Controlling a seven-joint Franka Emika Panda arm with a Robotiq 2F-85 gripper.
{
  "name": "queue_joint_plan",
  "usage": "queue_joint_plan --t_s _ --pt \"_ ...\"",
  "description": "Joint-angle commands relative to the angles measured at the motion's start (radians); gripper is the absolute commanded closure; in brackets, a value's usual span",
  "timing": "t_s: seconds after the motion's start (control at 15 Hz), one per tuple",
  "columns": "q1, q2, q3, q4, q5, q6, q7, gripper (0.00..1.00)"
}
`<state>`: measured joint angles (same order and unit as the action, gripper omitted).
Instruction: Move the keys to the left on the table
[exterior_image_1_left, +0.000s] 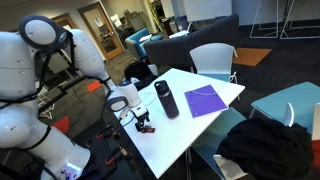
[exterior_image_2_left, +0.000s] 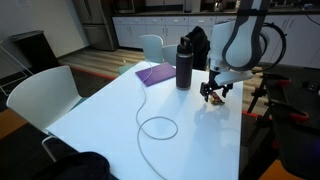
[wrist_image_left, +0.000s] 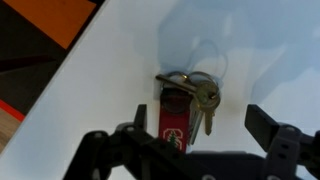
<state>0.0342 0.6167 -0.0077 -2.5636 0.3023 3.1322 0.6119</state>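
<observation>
The keys (wrist_image_left: 186, 102) are a small bunch with a red tag and lie on the white table (wrist_image_left: 262, 48). In the wrist view they sit between my two fingers, nearer one finger. My gripper (wrist_image_left: 196, 122) is open, with the fingers wide apart on either side of the keys. In both exterior views the gripper (exterior_image_1_left: 139, 118) (exterior_image_2_left: 214, 90) points down close over the keys (exterior_image_1_left: 146, 128) (exterior_image_2_left: 213, 98), near the edge of the table (exterior_image_1_left: 190, 132) (exterior_image_2_left: 105, 112).
A tall dark bottle (exterior_image_1_left: 166, 99) (exterior_image_2_left: 184, 64) stands close beside the gripper. A purple notebook (exterior_image_1_left: 205, 101) (exterior_image_2_left: 155, 73) lies beyond it. A thin white cable loop (exterior_image_2_left: 158, 127) lies on the table. White chairs (exterior_image_2_left: 40, 95) and a black garment (exterior_image_1_left: 265, 145) stand around the table.
</observation>
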Motion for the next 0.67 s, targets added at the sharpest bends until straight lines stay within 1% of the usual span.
queue_joint_plan --t_s 0.0,0.07,0.13,0.6 --pt "-0.005 0.021 0.004 0.014 0.032 0.024 -0.037 0.0" --pt "-0.006 0.024 0.004 0.016 0.033 0.024 -0.037 0.25" --pt "-0.005 0.027 0.004 0.018 0.033 0.026 -0.037 0.26" --pt "0.002 0.029 0.001 0.03 0.035 0.029 -0.035 0.79"
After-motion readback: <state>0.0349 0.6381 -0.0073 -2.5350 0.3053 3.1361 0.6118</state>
